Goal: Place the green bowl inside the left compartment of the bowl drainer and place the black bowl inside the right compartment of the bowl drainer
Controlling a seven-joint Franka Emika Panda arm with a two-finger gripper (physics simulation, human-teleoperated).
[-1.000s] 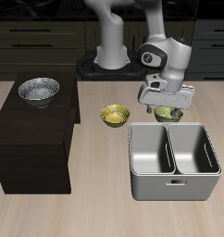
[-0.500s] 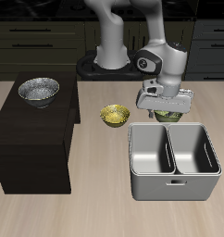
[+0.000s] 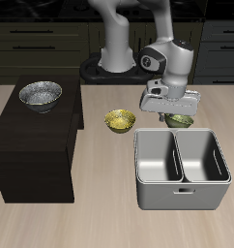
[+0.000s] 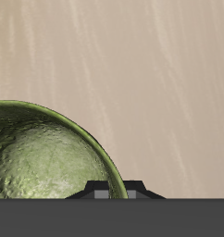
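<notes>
Since a second ago, gripper (image 3: 176, 114) shifted slightly over green bowl (image 3: 179, 120), on table behind drainer (image 3: 183, 167); jaw opening can't be made out. Black bowl (image 3: 40, 94) atop cabinet (image 3: 32, 145).

Arm bent forward and down, hand (image 3: 176, 113) low near the table (finger spread hidden).

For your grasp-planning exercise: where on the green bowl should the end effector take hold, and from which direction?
Grip the green bowl by its thin rim, coming straight down from above, one finger inside and one outside. It is tilted, its rim between the fingers, behind the drainer; its round body looks too wide to span.
</notes>
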